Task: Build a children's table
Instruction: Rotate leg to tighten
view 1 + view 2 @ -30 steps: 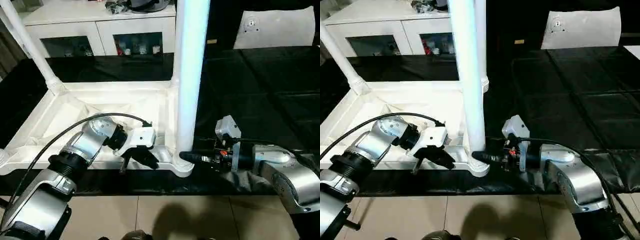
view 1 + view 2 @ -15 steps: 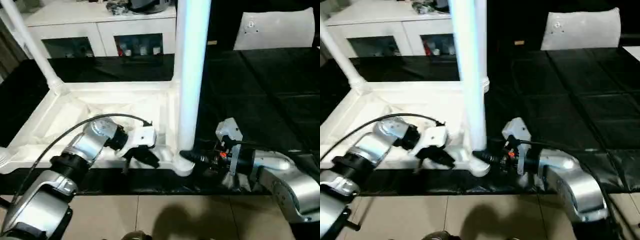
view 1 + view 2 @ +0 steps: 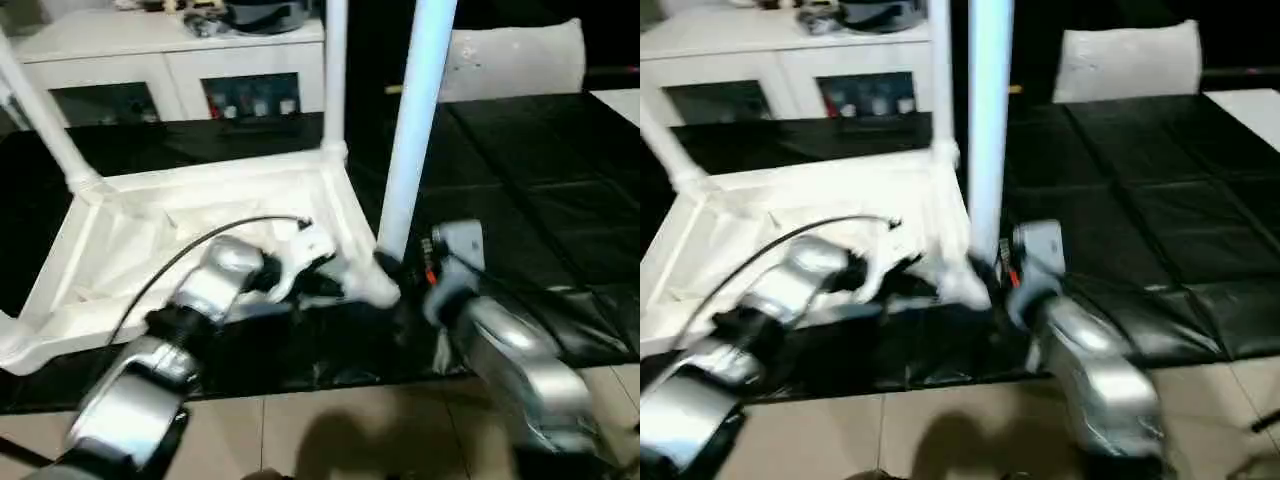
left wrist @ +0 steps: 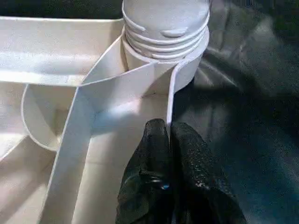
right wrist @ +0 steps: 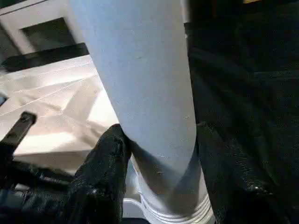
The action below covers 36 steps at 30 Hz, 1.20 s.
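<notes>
- Nearest me, my right gripper (image 5: 159, 154) has its two black fingers wrapped around the base of the long tapered white tube leg (image 3: 415, 130), just above the threads. I'd say that grip is for twisting or steadying it.
- My left gripper (image 4: 169, 140) is pinched closed on the thin raised rim of the white plastic square tabletop (image 3: 200, 215), right beside the round corner socket (image 4: 187, 70), probably so the top can't spin.
- That tabletop lies ribbed side up on the black mat (image 3: 520, 160), near corner hanging toward me.
- Further back, two more white legs (image 3: 335, 70) already stand in the far sockets, so it's about three-quarters done, I reckon.
</notes>
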Tool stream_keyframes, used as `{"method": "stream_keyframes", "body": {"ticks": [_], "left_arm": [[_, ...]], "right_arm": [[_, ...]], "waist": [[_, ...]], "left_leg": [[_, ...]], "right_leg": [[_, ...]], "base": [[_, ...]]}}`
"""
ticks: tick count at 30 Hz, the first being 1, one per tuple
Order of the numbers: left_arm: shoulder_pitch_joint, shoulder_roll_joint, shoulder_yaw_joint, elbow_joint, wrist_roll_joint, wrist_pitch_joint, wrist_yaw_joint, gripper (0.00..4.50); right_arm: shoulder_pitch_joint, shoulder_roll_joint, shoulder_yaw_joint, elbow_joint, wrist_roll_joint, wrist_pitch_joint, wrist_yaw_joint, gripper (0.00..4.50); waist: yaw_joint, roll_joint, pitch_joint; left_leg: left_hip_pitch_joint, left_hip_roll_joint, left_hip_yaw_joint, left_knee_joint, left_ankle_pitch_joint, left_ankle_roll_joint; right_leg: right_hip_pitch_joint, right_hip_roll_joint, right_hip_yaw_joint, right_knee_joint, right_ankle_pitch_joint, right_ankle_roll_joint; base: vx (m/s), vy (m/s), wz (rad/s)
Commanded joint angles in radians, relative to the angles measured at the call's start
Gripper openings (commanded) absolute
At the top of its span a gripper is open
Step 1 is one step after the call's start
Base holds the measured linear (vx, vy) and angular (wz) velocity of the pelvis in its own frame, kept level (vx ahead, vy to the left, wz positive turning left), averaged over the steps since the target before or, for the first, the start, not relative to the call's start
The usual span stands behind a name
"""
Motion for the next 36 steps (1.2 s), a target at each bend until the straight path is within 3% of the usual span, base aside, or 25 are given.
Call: {"method": "stream_keyframes", "body": {"ticks": [1, 3, 6, 7, 8, 10, 12, 15, 17, 18, 20, 22, 23, 27, 28, 31, 33, 34, 35, 36], "left_arm": [[-0.064, -0.005, 0.055, -0.035, -0.012, -0.022, 0.077, 0.0], [-0.064, 0.007, 0.044, -0.037, -0.004, -0.045, 0.053, 0.0], [-0.056, 0.041, 0.021, -0.025, 0.001, -0.101, -0.017, 0.0], [-0.052, 0.052, 0.014, -0.025, 0.001, -0.12, -0.039, 0.0], [-0.048, 0.063, 0.006, -0.025, 0.003, -0.148, -0.06, 0.0], [-0.042, 0.078, 0.001, -0.024, 0.002, -0.151, -0.087, 0.0], [-0.03, 0.097, -0.004, -0.026, 0.006, -0.183, -0.108, 0.0], [-0.022, 0.115, -0.009, -0.024, 0.014, -0.217, -0.12, 0.0], [-0.016, 0.132, -0.015, -0.016, 0.028, -0.243, -0.127, 0.0], [-0.015, 0.135, -0.014, -0.011, 0.03, -0.245, -0.125, 0.0], [-0.013, 0.137, -0.014, -0.01, 0.03, -0.251, -0.125, 0.0], [-0.01, 0.143, -0.015, -0.013, 0.026, -0.25, -0.143, 0.0], [-0.01, 0.15, -0.02, -0.012, 0.026, -0.264, -0.152, 0.0], [-0.017, 0.154, -0.023, 0.009, 0.035, -0.284, -0.152, 0.0], [-0.018, 0.154, -0.023, 0.011, 0.036, -0.285, -0.152, 0.0], [-0.018, 0.15, -0.027, 0.008, 0.033, -0.282, -0.171, 0.0], [-0.02, 0.153, -0.029, 0.01, 0.038, -0.287, -0.169, 0.0], [-0.02, 0.154, -0.03, 0.011, 0.041, -0.289, -0.167, 0.0], [-0.023, 0.149, -0.028, 0.019, 0.039, -0.29, -0.169, 0.0], [-0.025, 0.146, -0.027, 0.023, 0.036, -0.29, -0.171, 0.0]], "right_arm": [[0.017, 0.047, 0.039, 0.056, 0.034, 0.036, 0.007, 2.43], [0.013, 0.051, 0.037, 0.062, 0.022, 0.005, 0.0, 2.6], [0.023, 0.027, 0.032, 0.01, 0.001, -0.008, 0.004, 2.94], [0.031, 0.009, 0.031, -0.018, -0.002, -0.004, 0.014, 3.06], [0.04, -0.011, 0.032, -0.05, -0.001, 0.006, 0.018, 3.15], [0.054, -0.039, 0.031, -0.102, -0.009, 0.035, 0.009, 3.26], [0.086, -0.081, 0.057, -0.2, -0.012, 0.066, 0.031, 3.5], [0.112, -0.104, 0.098, -0.287, -0.014, 0.108, 0.046, 3.72], [0.094, -0.09, 0.153, -0.311, -0.035, 0.128, 0.024, 3.72], [0.084, -0.082, 0.167, -0.31, -0.038, 0.133, 0.014, 3.72], [0.074, -0.075, 0.175, -0.304, -0.042, 0.132, 0.003, 3.72], [0.066, -0.069, 0.182, -0.308, -0.042, 0.138, -0.005, 3.72], [0.059, -0.069, 0.189, -0.322, -0.048, 0.15, -0.011, 3.72], [0.058, -0.072, 0.182, -0.34, -0.052, 0.166, -0.016, 3.72], [0.058, -0.074, 0.182, -0.34, -0.053, 0.167, -0.015, 3.72], [0.057, -0.088, 0.183, -0.342, -0.058, 0.166, -0.011, 3.72], [0.052, -0.089, 0.184, -0.344, -0.06, 0.169, -0.015, 3.72], [0.05, -0.09, 0.185, -0.345, -0.061, 0.17, -0.017, 3.72], [0.047, -0.09, 0.183, -0.344, -0.057, 0.169, -0.019, 3.72], [0.043, -0.095, 0.185, -0.345, -0.061, 0.168, -0.019, 3.72]], "waist": [[-0.008, -0.01, -0.056], [-0.006, -0.011, -0.061], [-0.001, -0.001, -0.078], [0.003, -0.001, -0.087], [0.004, -0.003, -0.093], [0.009, -0.007, -0.09], [0.013, -0.009, -0.086], [0.012, -0.012, -0.079], [0.009, -0.007, -0.07], [0.007, 0.0, -0.066], [0.003, 0.003, -0.063], [0.001, 0.004, -0.065], [-0.002, 0.011, -0.066], [0.001, 0.004, -0.073], [0.002, 0.011, -0.073], [0.002, 0.006, -0.073], [0.002, 0.01, -0.072], [0.001, 0.007, -0.072], [-0.001, 0.015, -0.072], [-0.002, 0.013, -0.073]], "left_leg": [[0.015, 0.1, -0.079, -0.103, -0.417, -0.047], [0.012, 0.101, -0.074, -0.101, -0.363, -0.032], [0.001, 0.101, -0.066, -0.09, -0.196, 0.013], [-0.005, 0.098, -0.064, -0.08, -0.101, 0.048], [-0.008, 0.097, -0.063, -0.07, -0.011, 0.092], [-0.011, 0.095, -0.059, -0.063, 0.024, 0.14], [-0.012, 0.094, -0.055, -0.063, -0.01, 0.154], [-0.01, 0.101, -0.057, -0.072, -0.084, 0.127], [0.0, 0.098, -0.055, -0.079, -0.176, 0.073], [0.003, 0.101, -0.059, -0.084, -0.211, 0.046], [0.012, 0.104, -0.063, -0.09, -0.267, 0.008], [0.011, 0.106, -0.066, -0.093, -0.283, -0.015], [0.011, 0.106, -0.066, -0.094, -0.285, -0.025], [0.004, 0.1, -0.061, -0.088, -0.216, -0.007], [0.004, 0.099, -0.061, -0.086, -0.207, -0.002], [0.003, 0.1, -0.06, -0.085, -0.202, 0.006], [0.005, 0.1, -0.06, -0.085, -0.215, 0.004], [0.005, 0.1, -0.061, -0.086, -0.219, 0.002], [0.006, 0.101, -0.062, -0.086, -0.223, -0.001], [0.006, 0.101, -0.062, -0.086, -0.223, -0.001]], "right_leg": [[0.024, -0.111, 0.075, -0.086, -0.463, -0.081], [0.027, -0.112, 0.08, -0.079, -0.394, -0.102], [0.036, -0.109, 0.084, -0.051, -0.177, -0.156], [0.042, -0.107, 0.081, -0.034, -0.056, -0.173], [0.04, -0.104, 0.081, -0.017, 0.063, -0.192], [0.036, -0.104, 0.081, -0.009, 0.116, -0.212], [0.038, -0.104, 0.079, -0.016, 0.054, -0.207], [0.038, -0.1, 0.076, -0.031, -0.092, -0.172], [0.029, -0.095, 0.075, -0.052, -0.243, -0.148], [0.027, -0.094, 0.075, -0.057, -0.292, -0.137], [0.022, -0.092, 0.077, -0.063, -0.331, -0.123], [0.024, -0.094, 0.08, -0.059, -0.311, -0.123], [0.024, -0.093, 0.082, -0.055, -0.279, -0.128], [0.032, -0.098, 0.086, -0.039, -0.15, -0.164], [0.034, -0.098, 0.086, -0.038, -0.144, -0.166], [0.035, -0.098, 0.084, -0.04, -0.154, -0.165], [0.034, -0.097, 0.083, -0.043, -0.182, -0.161], [0.034, -0.096, 0.083, -0.044, -0.188, -0.158], [0.033, -0.093, 0.082, -0.045, -0.184, -0.155], [0.034, -0.093, 0.082, -0.044, -0.176, -0.155]], "base": [[0.0, 0.0, 0.0], [0.0, 0.0, 0.0], [0.0, 0.0, 0.0], [0.0, 0.0, 0.0], [0.0, 0.0, 0.0], [0.0, 0.0, 0.0], [0.0, 0.0, 0.0], [0.0, 0.0, 0.0], [0.0, 0.0, 0.0], [0.0, 0.0, 0.0], [0.0, 0.0, 0.0], [0.0, 0.0, 0.0], [0.0, 0.0, 0.0], [0.0, 0.0, 0.0], [0.0, 0.0, 0.0], [0.0, 0.0, 0.0], [0.0, 0.0, 0.0], [0.0, 0.0, 0.0], [0.0, 0.0, 0.0], [0.0, 0.0, 0.0]]}}
